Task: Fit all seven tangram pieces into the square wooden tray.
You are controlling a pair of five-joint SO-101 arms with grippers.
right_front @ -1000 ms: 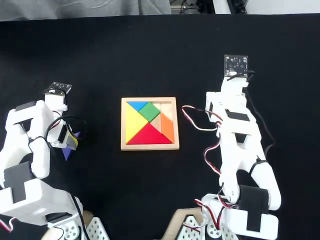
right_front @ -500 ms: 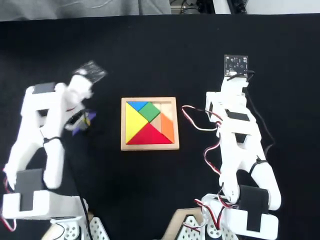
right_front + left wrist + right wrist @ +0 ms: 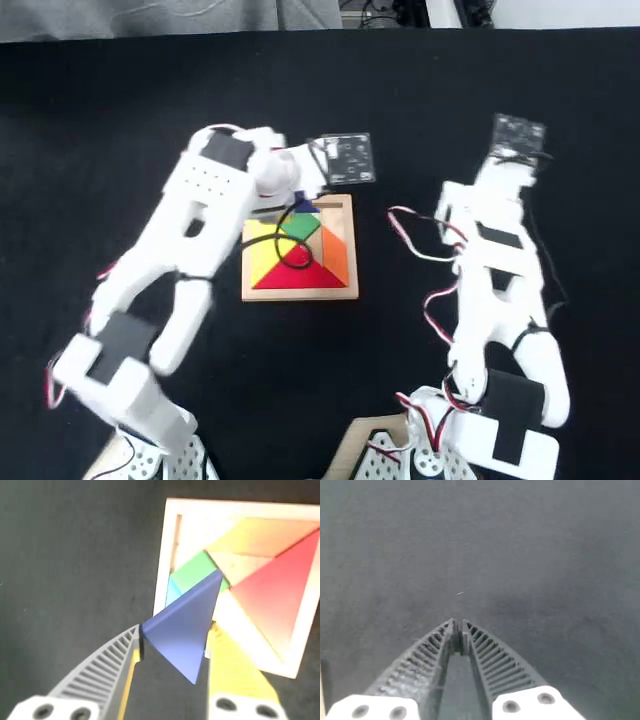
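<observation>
Held triangle (image 3: 182,625) above tray's (image 3: 300,294) rear edge

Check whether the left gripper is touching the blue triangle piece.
Touching. In the left wrist view, the jaws of the left gripper press on both sides of the blue triangle piece, holding it over the wooden tray.

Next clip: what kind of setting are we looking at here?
Probably a robotics lab bench: a left arm and right arm at a table under black cloth, a wooden tangram tray with a blue triangle held over it, and cables and gear behind.
</observation>
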